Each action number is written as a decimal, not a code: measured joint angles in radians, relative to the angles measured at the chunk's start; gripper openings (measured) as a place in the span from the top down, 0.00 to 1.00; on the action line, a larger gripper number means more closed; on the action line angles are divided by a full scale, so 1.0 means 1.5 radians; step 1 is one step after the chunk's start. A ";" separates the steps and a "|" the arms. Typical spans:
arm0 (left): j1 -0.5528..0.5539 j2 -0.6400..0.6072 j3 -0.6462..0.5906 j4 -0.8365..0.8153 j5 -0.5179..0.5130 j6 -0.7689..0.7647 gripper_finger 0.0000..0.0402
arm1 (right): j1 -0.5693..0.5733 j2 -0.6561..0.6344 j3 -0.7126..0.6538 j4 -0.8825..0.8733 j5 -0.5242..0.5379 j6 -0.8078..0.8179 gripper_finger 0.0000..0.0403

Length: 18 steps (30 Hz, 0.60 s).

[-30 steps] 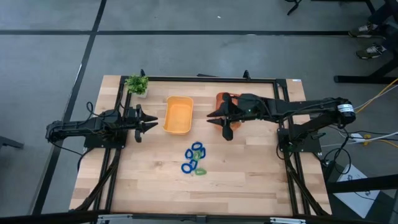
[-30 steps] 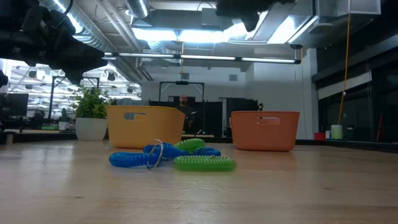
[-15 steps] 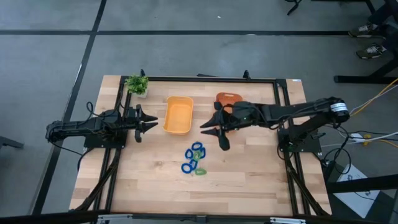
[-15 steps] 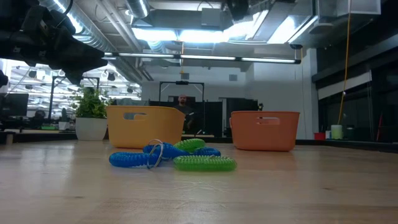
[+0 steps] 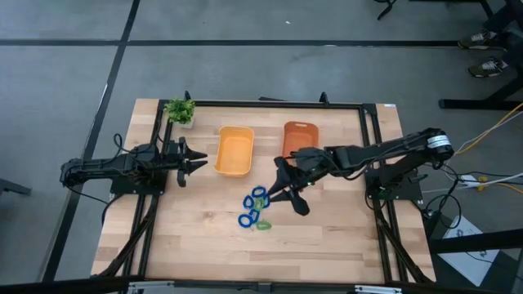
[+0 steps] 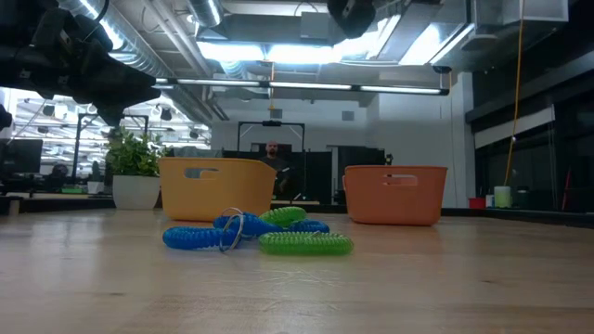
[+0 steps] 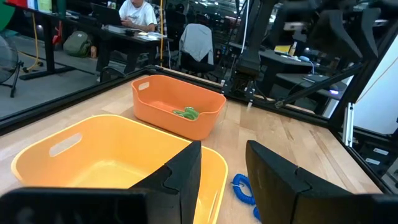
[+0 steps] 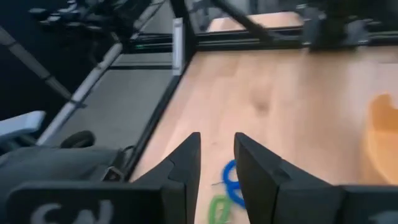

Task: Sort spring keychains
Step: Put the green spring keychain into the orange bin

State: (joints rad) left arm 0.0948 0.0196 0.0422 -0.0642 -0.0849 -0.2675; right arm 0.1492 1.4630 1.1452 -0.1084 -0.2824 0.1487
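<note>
Several blue and green spring keychains point(image 5: 256, 209) lie in a loose pile on the table's middle, and they also show in the low view point(image 6: 257, 236). One green keychain point(image 7: 186, 113) lies on the floor of the orange bin point(image 5: 297, 135). My right gripper point(image 5: 287, 201) hovers open just right of the pile. In its wrist view point(image 8: 217, 163) a blue keychain point(image 8: 229, 182) and a green one point(image 8: 217, 208) lie between and beyond the fingertips. My left gripper point(image 5: 198, 162) waits open, left of the yellow bin point(image 5: 234, 150).
The yellow bin point(image 6: 216, 188) and orange bin point(image 6: 394, 193) stand side by side on the far half of the table. A small potted plant point(image 5: 180, 111) sits at the far left corner. A black frame point(image 5: 359, 104) runs along the far edge. People sit in the room beyond.
My right gripper has swung from above the orange bin toward the table's near edge and left, ending beside the keychain pile, still open. The keychains and bins have not moved.
</note>
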 joint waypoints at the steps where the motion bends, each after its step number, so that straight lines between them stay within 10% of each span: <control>1: 0.000 0.000 0.000 0.000 0.000 0.000 0.69 | 0.002 0.003 0.000 -0.005 -0.003 0.017 0.76; 8: 0.000 0.000 0.000 0.000 0.000 0.000 0.69 | 0.013 0.048 0.000 -0.055 0.080 0.179 0.78; 18: 0.000 0.000 0.000 0.000 0.000 0.000 0.69 | -0.018 0.115 0.000 -0.099 0.003 0.222 0.88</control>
State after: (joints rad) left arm 0.0948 0.0196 0.0422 -0.0641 -0.0849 -0.2672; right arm 0.1219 1.6360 1.1446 -0.2573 -0.2779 0.4820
